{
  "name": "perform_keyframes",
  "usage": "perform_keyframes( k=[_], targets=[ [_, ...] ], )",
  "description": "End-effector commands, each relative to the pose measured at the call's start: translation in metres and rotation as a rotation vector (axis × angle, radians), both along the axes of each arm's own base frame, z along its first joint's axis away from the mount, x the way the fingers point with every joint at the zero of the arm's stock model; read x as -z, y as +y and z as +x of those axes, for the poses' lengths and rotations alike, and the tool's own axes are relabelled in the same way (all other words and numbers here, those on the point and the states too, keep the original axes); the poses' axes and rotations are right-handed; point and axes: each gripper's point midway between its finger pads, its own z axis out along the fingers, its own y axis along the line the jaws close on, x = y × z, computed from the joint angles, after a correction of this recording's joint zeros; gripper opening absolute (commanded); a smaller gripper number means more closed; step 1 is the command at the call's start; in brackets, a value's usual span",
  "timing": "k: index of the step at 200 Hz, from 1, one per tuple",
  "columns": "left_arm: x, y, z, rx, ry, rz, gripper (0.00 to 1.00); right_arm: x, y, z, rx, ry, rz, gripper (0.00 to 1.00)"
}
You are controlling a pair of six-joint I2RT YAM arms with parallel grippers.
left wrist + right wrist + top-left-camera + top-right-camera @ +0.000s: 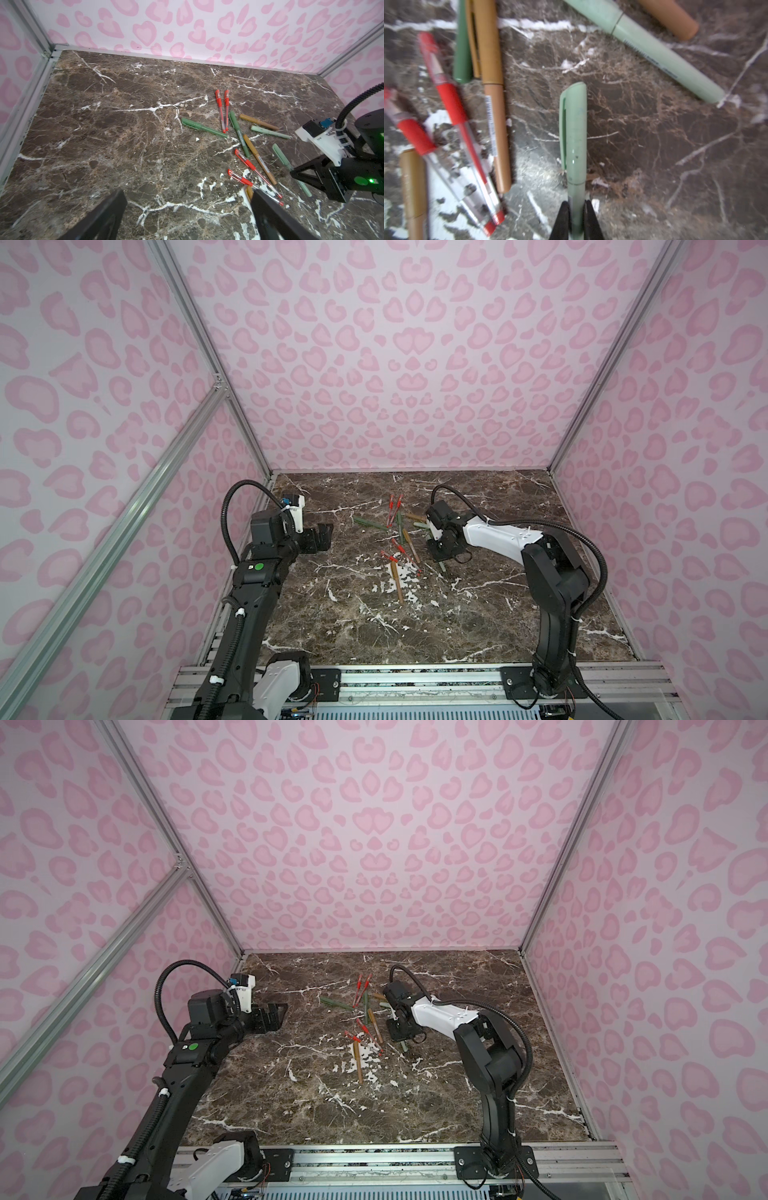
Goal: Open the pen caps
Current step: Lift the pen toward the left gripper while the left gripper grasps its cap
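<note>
Several capped pens (399,539) in red, tan, dark green and pale green lie scattered mid-table in both top views. My right gripper (576,207) is down at the table, shut on the barrel of a pale green pen (576,193). That pen's cap (573,124) is still seated and points away from the fingers. In a top view the right gripper (440,561) sits at the right edge of the pile. My left gripper (326,537) hovers open left of the pens, holding nothing. Its fingers (116,203) stand wide apart over bare marble.
The brown marble table (374,626) is boxed in by pink patterned walls and aluminium posts (208,352). A metal rail (415,680) runs along the front edge. A tan pen (248,192) and a red pen (241,178) only look close to one left finger in the left wrist view.
</note>
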Motion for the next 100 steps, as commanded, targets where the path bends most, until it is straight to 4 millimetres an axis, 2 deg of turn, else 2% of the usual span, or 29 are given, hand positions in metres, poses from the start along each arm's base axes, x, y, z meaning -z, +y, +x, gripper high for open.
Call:
perform_keyframes(
  k=[1,22,41,75,100],
  targets=[
    [-0.013,-0.021,-0.001,0.092,-0.022,-0.068,0.97,-0.013,0.005,-0.008,0.006,-0.01,0.051,0.06],
    [-0.018,-0.042,-0.004,0.169,-0.006,-0.147,0.97,-0.032,0.013,-0.016,0.008,-0.045,0.114,0.06],
    [-0.024,-0.066,-0.008,0.253,0.016,-0.247,0.98,-0.054,0.03,-0.023,0.009,-0.098,0.203,0.06],
    [-0.028,-0.109,-0.02,0.415,0.078,-0.479,0.99,-0.104,0.089,-0.036,-0.039,-0.212,0.423,0.07],
    [-0.027,-0.13,-0.027,0.49,0.1,-0.512,0.96,-0.133,0.129,-0.046,-0.064,-0.269,0.564,0.06]
  ],
)
